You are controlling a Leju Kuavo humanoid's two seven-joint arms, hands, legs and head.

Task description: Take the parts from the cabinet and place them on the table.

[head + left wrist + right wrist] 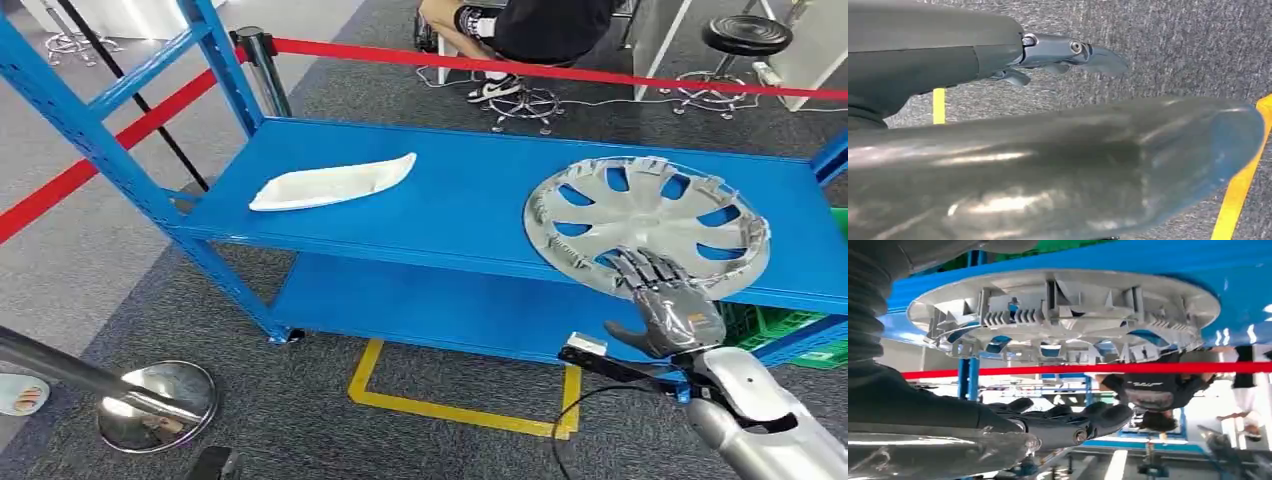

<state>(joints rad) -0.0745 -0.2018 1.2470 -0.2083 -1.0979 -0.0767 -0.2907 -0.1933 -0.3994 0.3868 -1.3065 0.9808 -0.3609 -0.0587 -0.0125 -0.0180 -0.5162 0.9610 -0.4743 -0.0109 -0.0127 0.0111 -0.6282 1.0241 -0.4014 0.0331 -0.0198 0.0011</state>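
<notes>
right hand [668, 300]: reaching in at the front lip of the blue shelf [450, 215], fingers [1083, 420] spread apart, gripping nothing, tips just over the near rim of the hubcap
left hand [1063, 52]: hanging over grey carpet near yellow floor tape [938, 105], fingers looking loosely extended, holding nothing
hubcap [648, 222]: silver, lying flat on the shelf's right side
white part [333, 182]: sitting further left on the same shelf, well apart from the hubcap
background: red barrier tape [560, 70], person seated behind [540, 30]

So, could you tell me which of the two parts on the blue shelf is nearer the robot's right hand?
The silver wheel cover; the right hand reaches its near rim.
</notes>
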